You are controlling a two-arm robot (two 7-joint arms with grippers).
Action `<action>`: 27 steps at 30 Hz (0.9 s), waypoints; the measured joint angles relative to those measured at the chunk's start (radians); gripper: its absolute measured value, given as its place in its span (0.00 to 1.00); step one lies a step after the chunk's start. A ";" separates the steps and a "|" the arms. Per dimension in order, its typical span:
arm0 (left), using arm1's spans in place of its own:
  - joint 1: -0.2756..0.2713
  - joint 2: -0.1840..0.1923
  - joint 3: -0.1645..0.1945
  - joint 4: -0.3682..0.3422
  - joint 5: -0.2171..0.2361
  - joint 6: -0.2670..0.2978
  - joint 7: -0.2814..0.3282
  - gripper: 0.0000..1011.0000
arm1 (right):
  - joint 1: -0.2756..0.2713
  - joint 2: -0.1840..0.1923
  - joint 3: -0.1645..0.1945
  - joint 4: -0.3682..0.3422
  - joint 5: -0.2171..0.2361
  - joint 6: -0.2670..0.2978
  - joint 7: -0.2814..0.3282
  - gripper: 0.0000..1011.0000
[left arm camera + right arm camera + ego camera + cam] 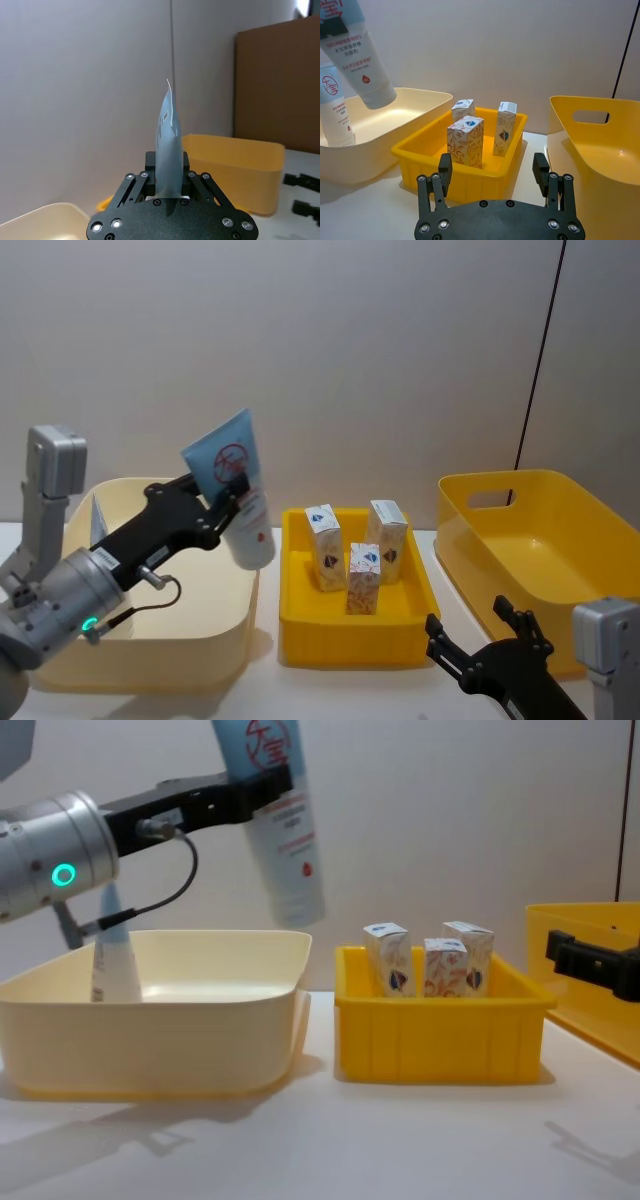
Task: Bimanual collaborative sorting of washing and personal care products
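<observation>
Sorting stands at the carrying of a tube from the cream bin to the tray. On the robot's left, the left gripper [232, 498] is clamped on a tube [252, 532] around its middle, with the crimped end up and the cap down, leaning at a tilt. The tube hangs in the air above the right edge of the cream bin [170, 660], on the side nearest the tray [350, 645], and touches nothing below it. A second tube [97, 520] stands cap-down inside the cream bin at its left side, so that bin looks like the place tubes are taken from. Three cartons [364, 577] stand upright and close together in the tray, which sits between the cream bin and the large bin [540, 530].

Low at the front, near the large bin's near corner, the right gripper [468, 625] has its fingers spread wide with nothing between them.

As I judge it, the next move calls for carrying the tube across over the tray's floor beside the cartons so the cap clears the rim, then lowering it and only then letting go. Released where it hangs, the cap could catch the wall and the tube could tip back into the cream bin. The cartons are likely the right arm's job, bound for the large bin.
</observation>
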 joint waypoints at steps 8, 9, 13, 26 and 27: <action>-0.023 -0.018 0.024 0.012 -0.062 0.024 -0.083 0.25 | 0.000 0.000 0.000 0.000 0.000 0.000 0.000 0.99; -0.025 -0.019 0.025 0.013 -0.068 0.027 -0.090 0.25 | 0.000 0.000 0.000 0.000 0.000 0.000 0.000 0.99; -0.042 -0.034 0.043 0.030 -0.101 0.046 -0.139 0.25 | 0.000 0.000 0.000 0.000 0.000 0.000 0.000 0.99; -0.089 -0.079 0.098 0.095 -0.160 0.099 -0.223 0.25 | 0.000 0.000 0.000 0.000 0.000 0.000 0.000 0.99; -0.090 -0.080 0.100 0.097 -0.161 0.100 -0.224 0.25 | 0.000 0.000 0.000 0.000 0.000 0.000 0.000 0.99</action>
